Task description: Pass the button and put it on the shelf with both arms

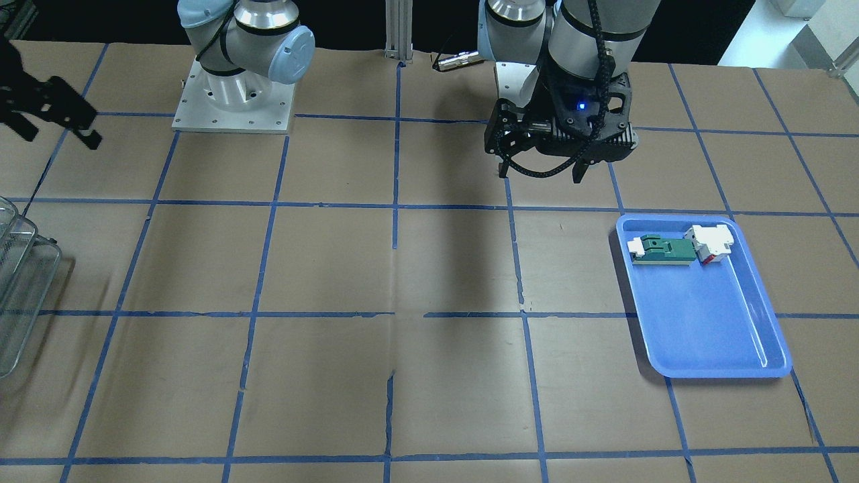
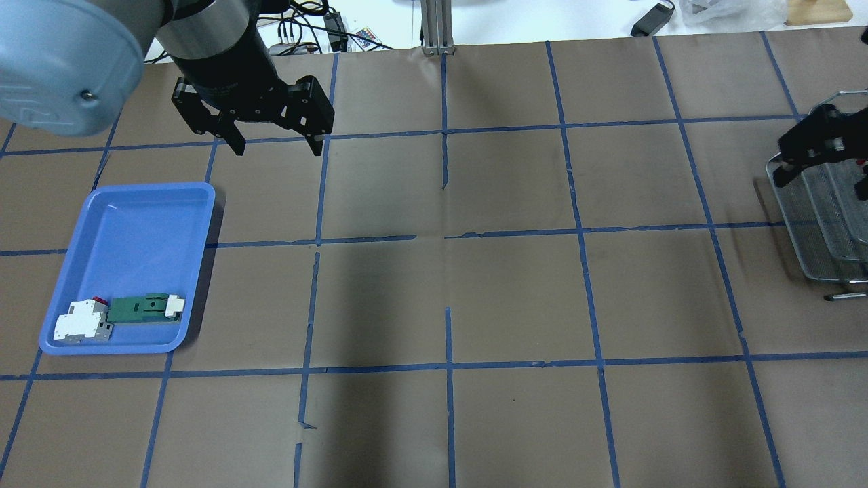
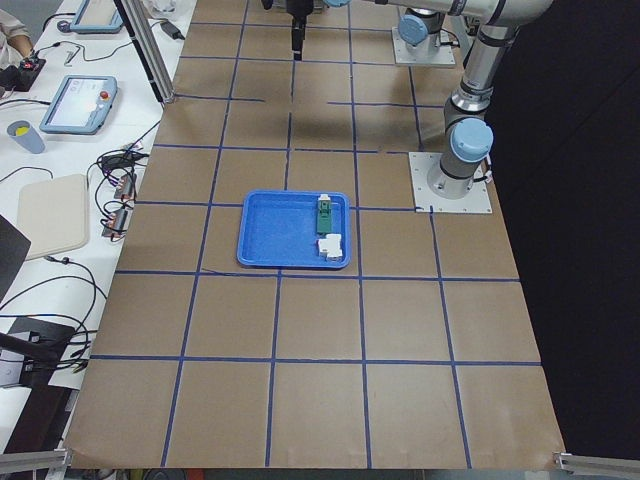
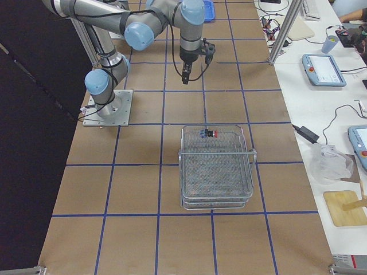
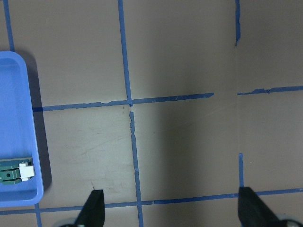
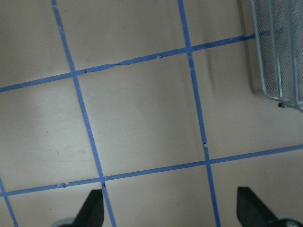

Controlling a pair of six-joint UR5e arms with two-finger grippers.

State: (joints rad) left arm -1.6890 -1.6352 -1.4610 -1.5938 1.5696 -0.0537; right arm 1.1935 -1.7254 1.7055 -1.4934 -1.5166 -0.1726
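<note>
The wire shelf (image 4: 217,172) stands near my right fingers (image 6: 93,210), the blue tray (image 2: 135,224) near my left fingers (image 5: 93,208). Both pairs are spread and hold nothing. The button (image 4: 210,134) lies on the shelf's top tier, apart from my right fingers, so the task looks finished.

The arms (image 1: 570,33) are silver-grey with light-blue joint caps (image 1: 295,54), black two-finger tools (image 1: 539,176) and a ribbed black cable (image 1: 606,60).

The brown tabletop (image 2: 515,298) carries a grid of blue tape lines. The tray (image 2: 135,230) is blue, the board (image 2: 139,308) in it green, the block (image 2: 78,325) white with a red side. The shelf (image 4: 217,172) is silver wire mesh, the button (image 4: 213,134) red-capped. The left hand (image 2: 278,150) and right hand (image 1: 60,137) are black.
</note>
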